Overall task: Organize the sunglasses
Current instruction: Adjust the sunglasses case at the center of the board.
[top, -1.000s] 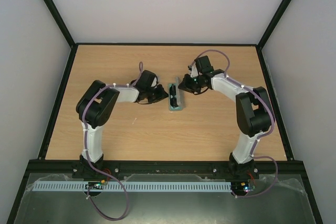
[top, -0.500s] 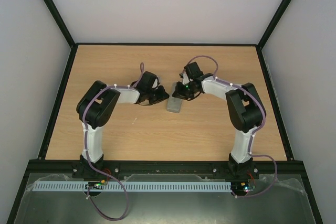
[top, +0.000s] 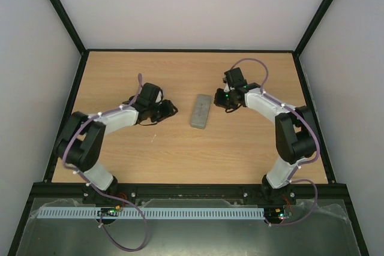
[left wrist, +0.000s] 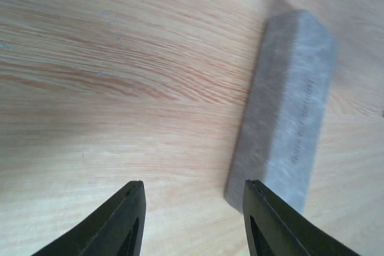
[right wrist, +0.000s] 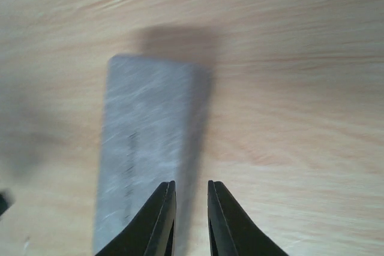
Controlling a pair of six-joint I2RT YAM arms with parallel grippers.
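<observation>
From above, the grey case [top: 201,111] lies closed near the middle of the table [top: 180,154], its long side running away from my bases with a slight tilt. My left claw [top: 167,110] sits low to the left of the case, pointing at it and not touching it. My right claw [top: 223,99] sits close to the right of the case's far end. From this height I cannot tell how either claw's jaws stand. The sunglasses show nowhere here, so I cannot say where they are.

At my left wrist, the left claw [left wrist: 195,223] is spread wide, with only bare table [left wrist: 120,88] between its fingers [left wrist: 129,223]. The case [left wrist: 288,118] lies ahead and to the right. Its lid is shut, and its near end is just beyond my right-hand fingertip.

At my right wrist, the right claw [right wrist: 191,223] is drawn almost together, with a thin slit between its fingers [right wrist: 159,223], and it grips nothing. The case [right wrist: 147,148], a little blurred, lies ahead and to the left. Its right edge runs down toward the slit. The table [right wrist: 300,88] fills the rest of the view. The sunglasses show at neither wrist.
</observation>
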